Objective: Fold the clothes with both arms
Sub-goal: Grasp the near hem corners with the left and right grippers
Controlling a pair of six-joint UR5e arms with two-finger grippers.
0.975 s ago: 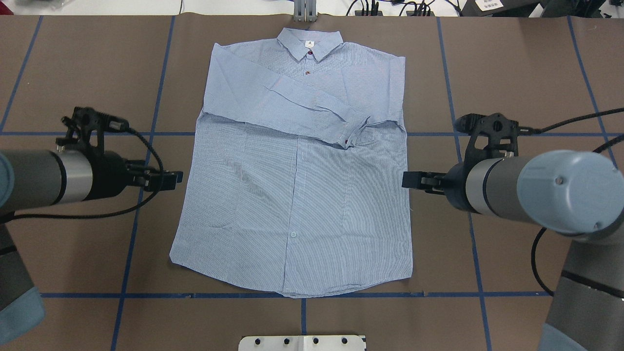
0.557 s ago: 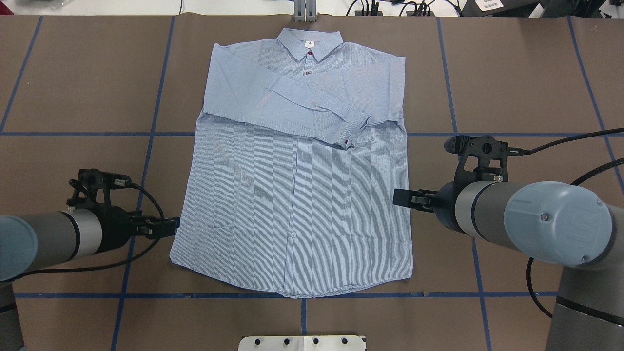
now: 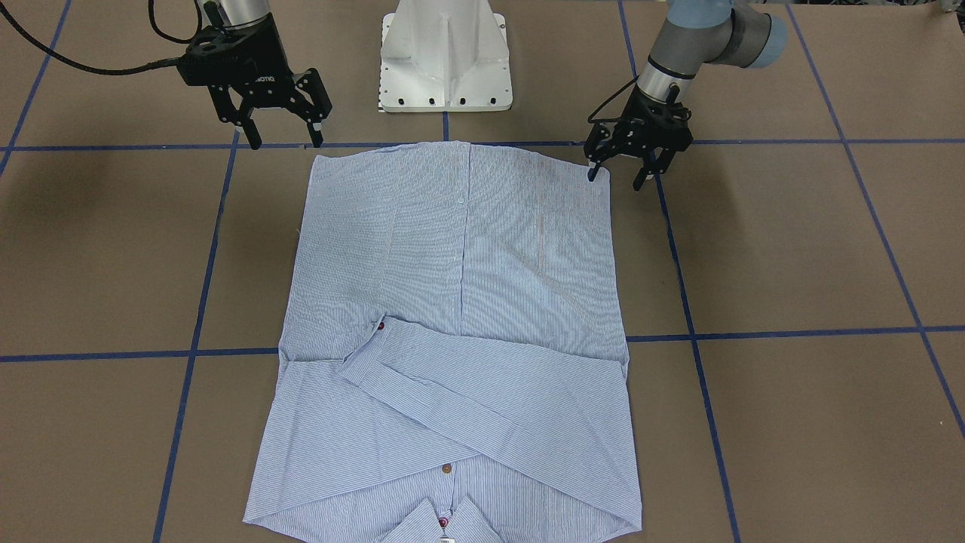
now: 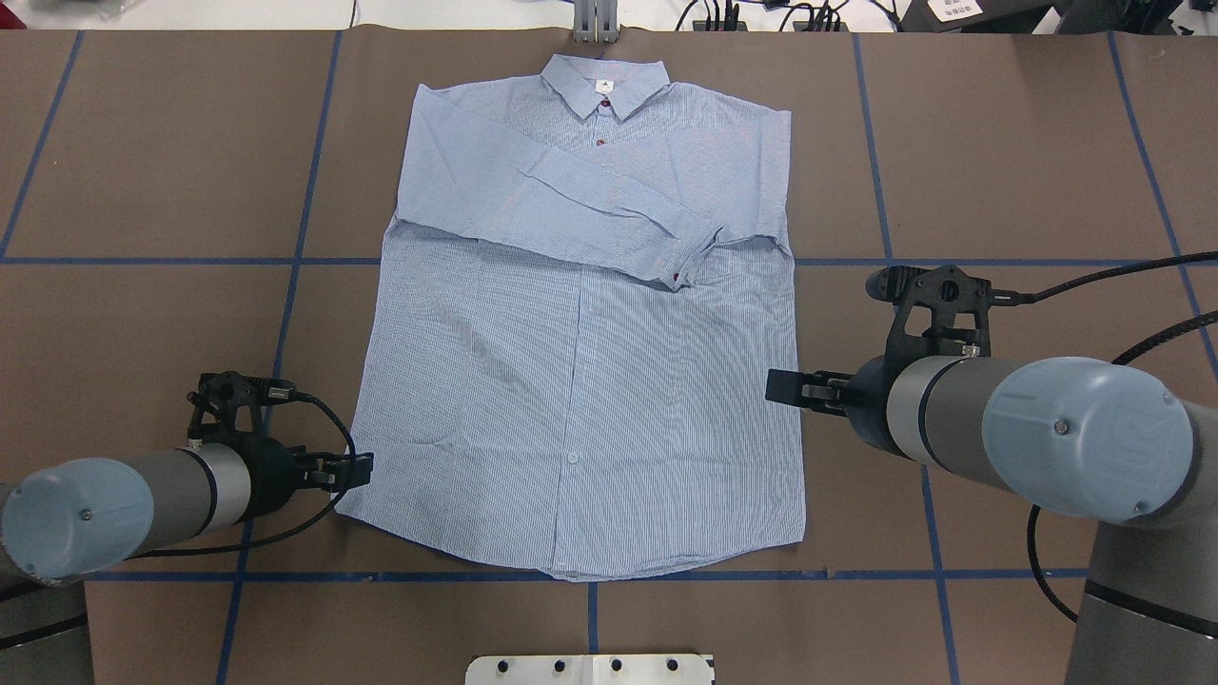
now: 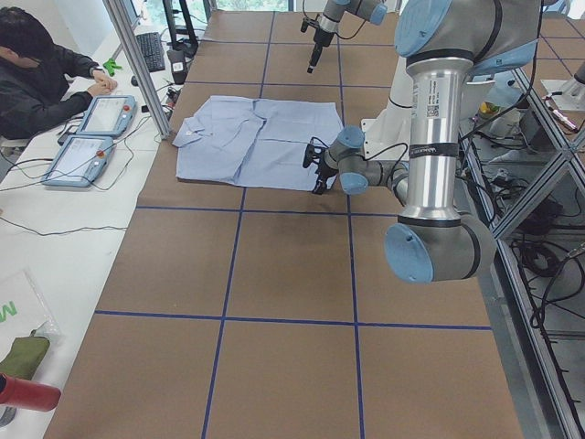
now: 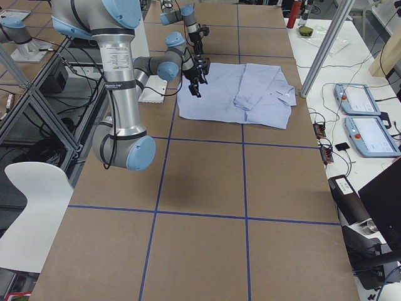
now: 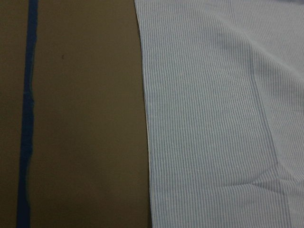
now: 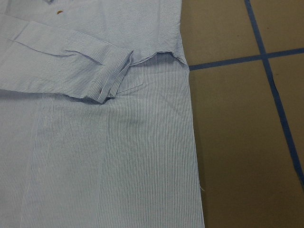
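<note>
My surface [image 4: 999, 143] is brown, marked into large squares by blue tape lines [image 4: 143, 577]. The shirt [image 4: 590, 381] lies flat on it, front up, with its collar far from me and its hem on a tape line. My white base [image 3: 445, 60] stands at the near edge.

Striped light-blue shirt [image 4: 580, 381] flat, sleeve folded across chest; left gripper [image 3: 614, 181], right gripper [image 3: 287, 143] — jaws spread — flanking hem
</note>
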